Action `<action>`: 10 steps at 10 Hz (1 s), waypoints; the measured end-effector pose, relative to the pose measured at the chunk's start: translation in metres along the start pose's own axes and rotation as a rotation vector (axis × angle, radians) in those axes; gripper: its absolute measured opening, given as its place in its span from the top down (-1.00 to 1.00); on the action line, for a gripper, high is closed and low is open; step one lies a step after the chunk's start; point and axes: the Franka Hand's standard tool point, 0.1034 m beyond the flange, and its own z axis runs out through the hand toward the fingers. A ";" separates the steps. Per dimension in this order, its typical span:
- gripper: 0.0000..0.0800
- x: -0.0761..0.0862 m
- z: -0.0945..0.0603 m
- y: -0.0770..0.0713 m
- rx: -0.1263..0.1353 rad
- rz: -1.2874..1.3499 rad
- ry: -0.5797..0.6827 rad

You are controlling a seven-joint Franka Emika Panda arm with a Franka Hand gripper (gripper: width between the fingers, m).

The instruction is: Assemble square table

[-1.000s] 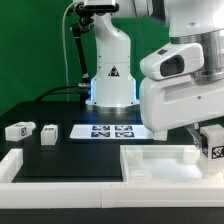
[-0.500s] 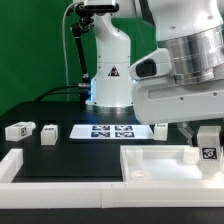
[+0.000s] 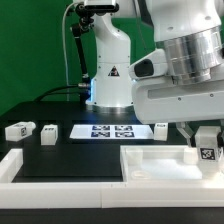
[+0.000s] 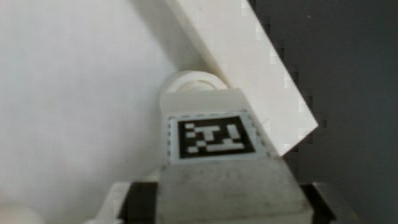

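The gripper [image 3: 207, 140] has one white leg [image 3: 208, 151] squeezed between its two fingers [image 4: 137, 203], one finger on each side. The leg stands upright with its tag facing out. It is over the near corner of the top [image 3: 150, 166], on the exterior view's right. I cannot tell if its end is in the corner hole yet. The top lies flat at the front of the table. A spare leg [image 3: 18, 130] lies well apart on the exterior view's left, near the marker board [image 3: 108, 130].

The leg looks small, light and hard. Its plastic looks smooth, so I think it could slip or twist. A good place to hold it is on the sides, up high, so the low end stays free. The top looks stiff but light, so a push might slide it.
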 end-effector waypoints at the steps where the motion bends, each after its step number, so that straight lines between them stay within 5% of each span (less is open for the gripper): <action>1: 0.25 -0.002 0.000 0.001 0.009 0.150 -0.007; 6: 0.25 -0.001 0.000 0.004 0.027 0.360 -0.004; 8: -0.35 -0.008 0.005 -0.002 0.013 0.168 0.020; 9: -0.35 -0.011 0.005 -0.006 -0.005 -0.001 0.039; 10: -0.58 -0.010 0.004 -0.007 -0.021 -0.164 0.051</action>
